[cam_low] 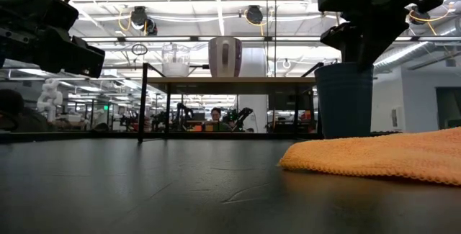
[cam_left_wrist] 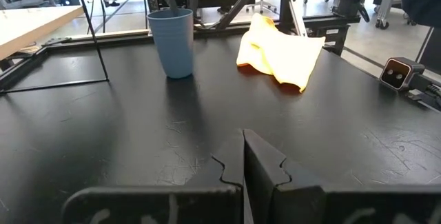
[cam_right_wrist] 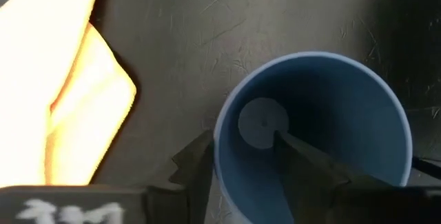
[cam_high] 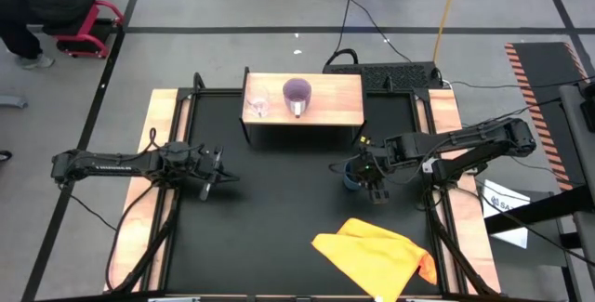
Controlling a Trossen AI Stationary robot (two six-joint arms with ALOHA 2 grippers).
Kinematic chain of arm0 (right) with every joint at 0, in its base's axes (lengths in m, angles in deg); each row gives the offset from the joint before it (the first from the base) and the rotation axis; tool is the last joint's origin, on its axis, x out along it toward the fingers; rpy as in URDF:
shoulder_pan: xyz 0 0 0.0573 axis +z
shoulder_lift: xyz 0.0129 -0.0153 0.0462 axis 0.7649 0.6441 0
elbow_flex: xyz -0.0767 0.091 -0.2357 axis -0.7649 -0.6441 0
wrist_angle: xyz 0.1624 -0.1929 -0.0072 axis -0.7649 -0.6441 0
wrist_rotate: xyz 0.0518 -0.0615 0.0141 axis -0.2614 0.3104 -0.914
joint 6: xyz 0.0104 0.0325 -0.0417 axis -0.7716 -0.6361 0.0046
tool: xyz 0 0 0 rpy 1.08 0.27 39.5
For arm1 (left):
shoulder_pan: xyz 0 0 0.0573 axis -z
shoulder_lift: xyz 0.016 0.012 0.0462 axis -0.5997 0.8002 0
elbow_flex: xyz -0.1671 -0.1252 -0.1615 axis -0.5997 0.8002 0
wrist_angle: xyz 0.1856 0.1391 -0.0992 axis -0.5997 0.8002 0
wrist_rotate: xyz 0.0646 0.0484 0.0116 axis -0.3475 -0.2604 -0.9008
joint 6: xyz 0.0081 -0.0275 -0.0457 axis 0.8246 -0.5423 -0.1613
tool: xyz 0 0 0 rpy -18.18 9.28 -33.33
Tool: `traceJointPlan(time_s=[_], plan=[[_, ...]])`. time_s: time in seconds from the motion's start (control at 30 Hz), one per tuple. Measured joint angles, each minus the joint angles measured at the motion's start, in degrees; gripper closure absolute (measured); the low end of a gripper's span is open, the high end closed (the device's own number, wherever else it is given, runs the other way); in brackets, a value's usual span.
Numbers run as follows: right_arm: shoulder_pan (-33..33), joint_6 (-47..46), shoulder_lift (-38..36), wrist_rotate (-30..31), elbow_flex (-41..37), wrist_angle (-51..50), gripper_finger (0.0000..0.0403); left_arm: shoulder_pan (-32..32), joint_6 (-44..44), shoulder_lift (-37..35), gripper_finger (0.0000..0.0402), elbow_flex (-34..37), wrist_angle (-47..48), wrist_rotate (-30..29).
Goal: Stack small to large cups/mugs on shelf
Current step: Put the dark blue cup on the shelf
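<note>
The dark blue cup point(cam_low: 344, 101) stands upright on its base on the black table, right of centre; it also shows in the right wrist view point(cam_right_wrist: 313, 114). My right gripper point(cam_right_wrist: 241, 141) is open over its rim, one finger inside and one outside the cup's wall. The tiny clear glass point(cam_high: 258, 107) and the light purple mug point(cam_high: 297, 95) stand side by side on the shelf's wooden top point(cam_high: 325, 116) at the far middle. My left gripper point(cam_left_wrist: 242, 169) is shut and empty, low over the table's left part. My right gripper comes at the blue cup from above, pointing down. One finger point(cam_right_wrist: 303, 169) is inside the cup and the other point(cam_right_wrist: 196, 165) is outside its wall point(cam_right_wrist: 219, 148). I cannot tell whether either finger touches the wall. The cup stands on the table.
A crumpled orange cloth point(cam_high: 376, 256) lies at the near right, close to the blue cup. Pale wooden side rails point(cam_high: 163, 144) run along the table's left and right. Bare black table lies between my left gripper and the cup.
</note>
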Motion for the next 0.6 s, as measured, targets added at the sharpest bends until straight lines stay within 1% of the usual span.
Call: traceJointPlan(time_s=[0.2,0.4,0.6], plan=[[0.0,1.95,0.0,0.19,0.0,0.27,0.0323,0.0,-0.06,0.0,0.0398,-0.01,0.0,0.0],[0.0,2.85,0.0,0.38,0.0,0.39,0.0392,-0.01,-0.11,0.0,0.0398,-0.02,0.02,-0.02],[0.0,3.34,-0.03,0.43,0.0,0.39,0.0395,0.0,-0.19,0.0,0.0398,-0.04,0.04,-0.02]])
